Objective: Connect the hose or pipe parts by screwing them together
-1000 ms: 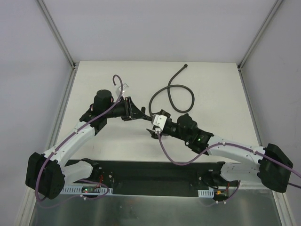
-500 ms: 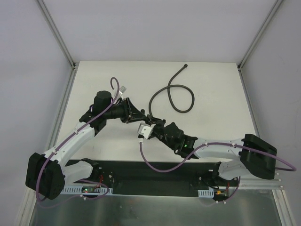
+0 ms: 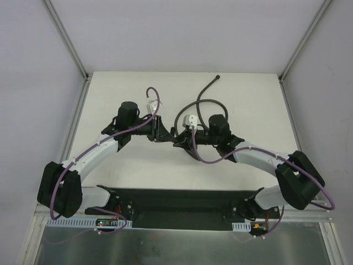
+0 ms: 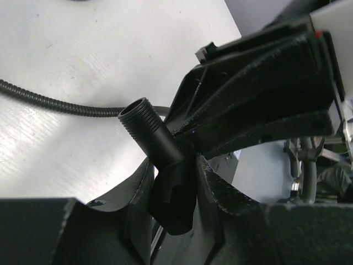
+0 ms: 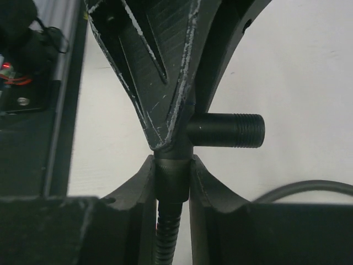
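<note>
A dark-grey hose (image 3: pixel 223 113) is being carried on the far half of a white table (image 3: pixel 110 94). It is being spread there in one loose loop, with its knobbed free end (image 3: pixel 218 78) being rested near the far edge. Toward the middle, the hose is being held clear of the surface. A black plate (image 3: pixel 176 201) is being borne along the near edge.

The top camera hangs high above and to the near side of the small black T-shaped threaded fitting (image 3: pixel 177 141), looking down on the whole white bench (image 3: pixel 110 105), so the fitting shows tiny at mid-frame. The left wrist camera sits tight against the fitting (image 4: pixel 144 128) on its left. The right wrist camera faces the fitting (image 5: pixel 226 131) from the opposite side, equally close, looking along the long dark-grey ribbed flexible hose (image 5: pixel 168 232).
</note>
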You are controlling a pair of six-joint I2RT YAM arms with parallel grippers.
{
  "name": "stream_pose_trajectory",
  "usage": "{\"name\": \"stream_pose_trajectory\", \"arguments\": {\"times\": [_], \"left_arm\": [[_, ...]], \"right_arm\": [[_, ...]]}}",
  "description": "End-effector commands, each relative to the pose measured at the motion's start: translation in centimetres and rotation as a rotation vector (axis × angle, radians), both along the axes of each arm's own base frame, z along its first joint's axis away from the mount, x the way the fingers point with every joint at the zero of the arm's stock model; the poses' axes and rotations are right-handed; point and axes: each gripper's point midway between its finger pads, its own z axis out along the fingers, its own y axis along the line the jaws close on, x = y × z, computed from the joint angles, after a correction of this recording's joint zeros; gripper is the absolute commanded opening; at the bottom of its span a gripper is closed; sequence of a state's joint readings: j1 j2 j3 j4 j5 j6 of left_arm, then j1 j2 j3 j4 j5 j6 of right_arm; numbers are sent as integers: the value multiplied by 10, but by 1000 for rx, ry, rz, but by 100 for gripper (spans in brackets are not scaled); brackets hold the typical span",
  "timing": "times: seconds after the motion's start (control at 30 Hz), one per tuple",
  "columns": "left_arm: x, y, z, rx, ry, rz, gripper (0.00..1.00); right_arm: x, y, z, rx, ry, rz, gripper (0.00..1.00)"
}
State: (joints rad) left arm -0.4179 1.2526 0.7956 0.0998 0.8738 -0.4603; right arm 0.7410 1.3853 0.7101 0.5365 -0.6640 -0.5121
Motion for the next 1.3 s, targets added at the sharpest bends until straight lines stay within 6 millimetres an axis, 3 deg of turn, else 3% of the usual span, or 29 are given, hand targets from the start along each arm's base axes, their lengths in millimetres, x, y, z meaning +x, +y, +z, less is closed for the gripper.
{"name": "stream_pose_trajectory", "arguments": {"times": [0.0, 0.07, 0.13, 0.17, 0.2, 0.23, 0.47, 0.57, 0.6, 0.67, 0.7, 0.77, 0.83, 0.9, 1.03, 1.17, 1.27], "left_arm": [[-13, -2, -2, -14, -164, -187, 0], [-8, 1, -6, 10, -177, -150, 0], [-6, 3, -5, 21, -183, -119, 0], [-5, 3, -4, 24, -182, -104, 0], [-3, 4, -3, 25, -181, -87, 0], [-3, 4, -3, 24, -178, -80, 0], [4, 6, 11, 8, -159, -25, 0], [10, 11, 14, 9, -159, 13, 0], [13, 14, 14, 15, -153, 31, 0], [29, 31, 5, 60, -77, 147, 0], [37, 39, 0, 74, -32, 196, 0], [44, 49, -5, 62, 73, 243, 0], [59, 68, -20, 58, 170, 311, 0], [69, 83, -35, 53, 258, 372, 0], [91, 105, -51, 69, 317, 454, 0], [109, 125, -75, 139, 395, 515, 5], [121, 137, -91, 162, 444, 520, 6]], "right_arm": [[-35, 7, 38, 120, 220, 284, 1], [-31, 6, 35, 119, 252, 259, 1], [-24, 2, 28, 112, 256, 197, 18], [-11, -1, 30, 117, 217, 107, 27], [-6, -4, 28, 114, 198, 67, 44], [-5, -9, 23, 105, 188, 36, 53], [15, -41, 51, 143, 49, -220, 95], [27, -61, 50, 117, 69, -373, 96], [27, -69, 37, 81, 110, -424, 96], [38, -94, 31, 95, 196, -623, 96], [34, -104, 13, 57, 236, -671, 96], [27, -113, 11, 64, 248, -696, 96], [17, -120, 1, 61, 270, -698, 96], [7, -122, 9, 106, 257, -673, 96], [-10, -122, -3, 93, 320, -630, 96], [-14, -123, -29, 39, 419, -661, 96], [-14, -135, -37, 28, 424, -723, 96]]}}
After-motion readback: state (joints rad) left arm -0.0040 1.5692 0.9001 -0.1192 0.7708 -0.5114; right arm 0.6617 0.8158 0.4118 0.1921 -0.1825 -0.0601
